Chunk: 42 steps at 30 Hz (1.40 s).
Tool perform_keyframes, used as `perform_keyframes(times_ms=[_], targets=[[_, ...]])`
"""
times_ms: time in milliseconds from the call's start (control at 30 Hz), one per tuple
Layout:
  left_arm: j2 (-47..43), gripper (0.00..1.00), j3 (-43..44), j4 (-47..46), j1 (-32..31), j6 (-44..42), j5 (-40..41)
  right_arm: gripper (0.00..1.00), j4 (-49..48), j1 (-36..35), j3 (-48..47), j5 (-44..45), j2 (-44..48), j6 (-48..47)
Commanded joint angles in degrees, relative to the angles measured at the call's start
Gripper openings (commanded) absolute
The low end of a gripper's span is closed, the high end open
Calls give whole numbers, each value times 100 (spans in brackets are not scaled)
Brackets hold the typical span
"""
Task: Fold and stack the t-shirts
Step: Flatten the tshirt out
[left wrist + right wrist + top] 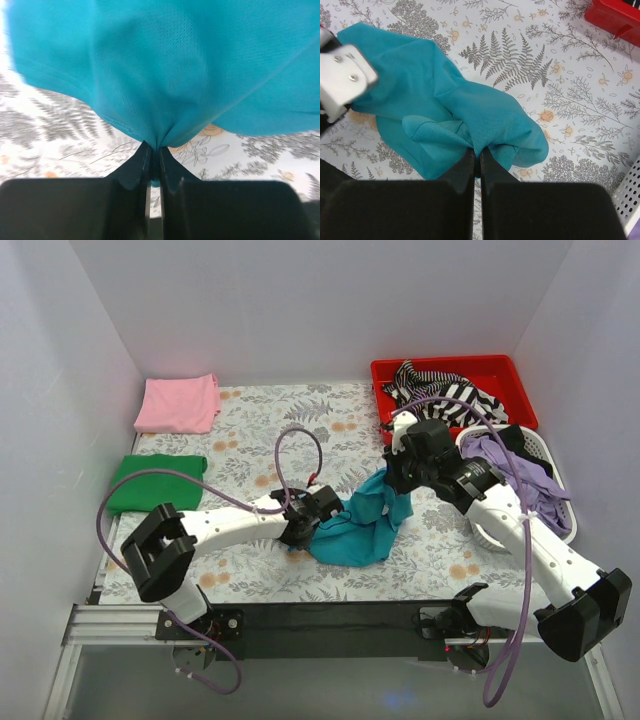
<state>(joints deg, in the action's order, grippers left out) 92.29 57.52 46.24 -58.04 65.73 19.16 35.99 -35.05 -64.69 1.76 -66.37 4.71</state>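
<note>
Teal t-shirt: a crumpled, unfolded heap at centre frame of the top view. Its lower part rests on the fern-print table cover and its upper right end rises off it. Left gripper: jaws pinched tight on a gathered bit of the shirt's left side, beside a stitched edge; the cloth fans out above the tips in its wrist view. Right gripper: jaws likewise clamped on a bunched fold at the shirt's upper right end. Which part of the garment each pinch has (hem, sleeve or shoulder) cannot be told through the crumple. Judgement: the two grips sit at opposite ends so the arms can pull apart and spread the shirt flat before any fold; the fold itself is not yet begun. Pink t-shirt: folded, upper left of frame. The green t-shirt is folded just below it at the left edge. The two lie apart, not stacked, probably parked out of the working area. Upper right: red bin holding a black-and-white striped garment. Below it is a white basket with purple cloth, likely the supply to be worked. Writing: no brand, label or print is readable on any shirt, bin or arm.
</note>
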Motion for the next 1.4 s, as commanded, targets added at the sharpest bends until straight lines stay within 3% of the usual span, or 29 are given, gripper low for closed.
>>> perform_keyframes(times_ms=[0,233,367,533,800,867,1033,1100,1300,1367], targets=[[-948,0,1415,1148,-23,-104,886,1,-5,-20,-578,79,220,4],[-1292,0,4088,2792,-5,-70,1597,1,540,-28,-1554,-536,256,-216],[-1599,0,4697,3356,-5,396,2337,1,567,-20,-1819,-484,589,-225],[-2591,0,5059,3348,30,905,2680,1,699,-20,-2100,745,1151,-49],[-3243,0,5085,3339,117,958,3050,1,1138,-20,-2162,3318,1863,162],[-3436,0,5155,3348,135,1029,3129,1,1191,-20,-2241,3366,1961,205],[-3630,0,5445,3348,302,669,2831,1,1349,-20,-2548,3120,2216,101],[-3700,0,5568,3339,459,485,2647,1,1621,-20,-2803,2588,2146,4],[-3481,0,6631,3348,636,-184,346,1,1746,-20,-3331,128,2093,-409],[-3534,0,6903,3339,636,-114,-129,1,1658,-28,-3462,-131,2128,-409]])
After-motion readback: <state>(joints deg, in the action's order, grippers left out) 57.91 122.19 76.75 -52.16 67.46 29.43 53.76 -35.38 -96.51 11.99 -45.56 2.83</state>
